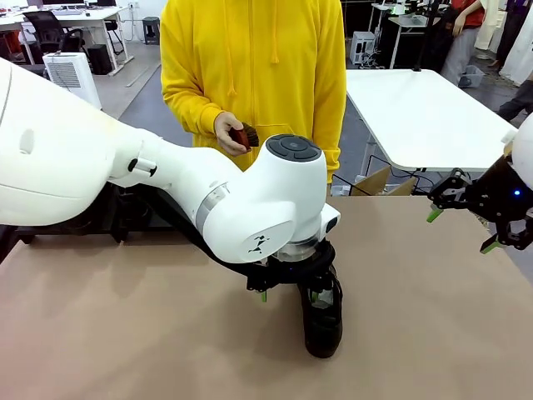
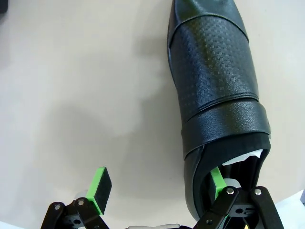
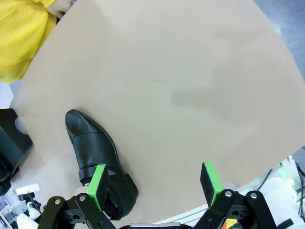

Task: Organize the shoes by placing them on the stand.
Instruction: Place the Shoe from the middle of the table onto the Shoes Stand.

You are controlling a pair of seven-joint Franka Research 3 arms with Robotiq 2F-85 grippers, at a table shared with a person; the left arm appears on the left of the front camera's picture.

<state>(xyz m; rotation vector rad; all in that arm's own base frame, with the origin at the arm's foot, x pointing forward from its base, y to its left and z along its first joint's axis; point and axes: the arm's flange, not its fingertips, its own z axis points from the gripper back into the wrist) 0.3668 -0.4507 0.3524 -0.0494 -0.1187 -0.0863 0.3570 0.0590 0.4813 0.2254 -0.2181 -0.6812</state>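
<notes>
Table (image 1: 125, 333), tan matte top, person at far edge. One glossy black dress shoe (image 1: 323, 321) lies on it near middle, upright on sole, toe toward far edge. Dark shape at table's far-left edge, well apart from shoe, possibly stand; too hidden to tell.

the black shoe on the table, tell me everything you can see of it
The glossy black leather dress shoe lies upright on its sole on the tan table. It is low-cut with a rounded toe, a perforated textured panel across the vamp, a smooth strap band behind it and white paper stuffing in the opening. The open left pincer straddles its heel side wall, one green pad inside the opening.
</notes>
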